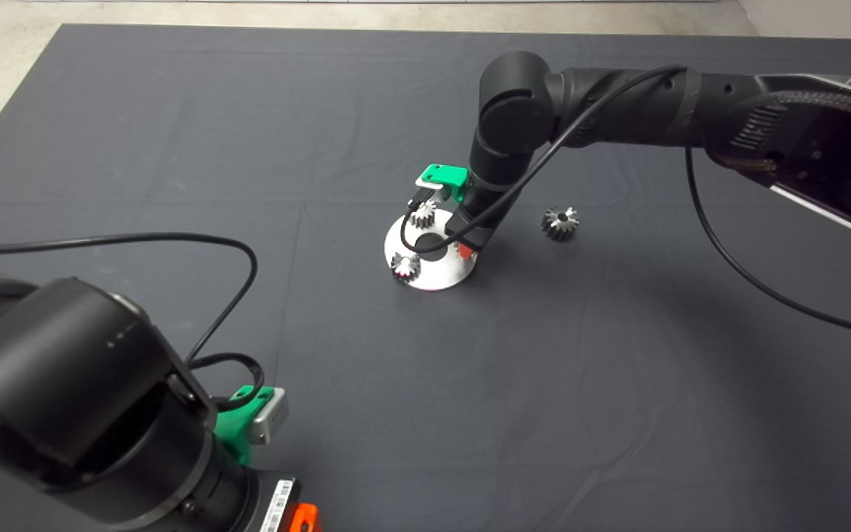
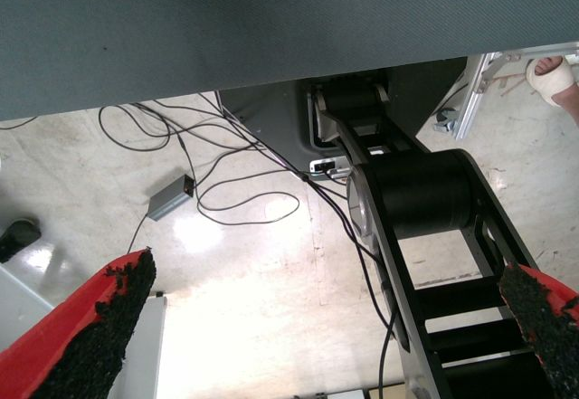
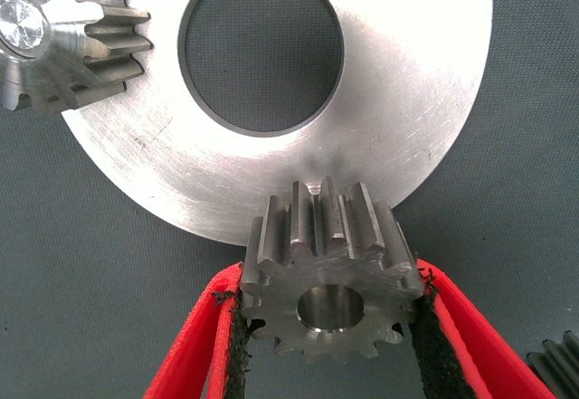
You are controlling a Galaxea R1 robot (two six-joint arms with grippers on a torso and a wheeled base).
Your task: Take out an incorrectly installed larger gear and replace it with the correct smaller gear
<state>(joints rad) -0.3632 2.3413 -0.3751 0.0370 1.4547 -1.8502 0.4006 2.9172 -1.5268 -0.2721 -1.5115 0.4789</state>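
Dark mat [image 1: 174,148] w/ creases covers surface. Pale concrete floor [image 2: 244,272] past its edge: loose black cables [image 2: 226,191], small grey box [image 2: 169,198], a person's foot in sandal [image 2: 554,78]

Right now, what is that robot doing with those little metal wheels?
The right gripper is holding the smaller gear between its red fingers, just above the edge of a round silver plate. Two other small gears already sit on that plate. The larger gear lies by itself on the dark mat off to the side. The left gripper waits open at the near corner, holding nothing.
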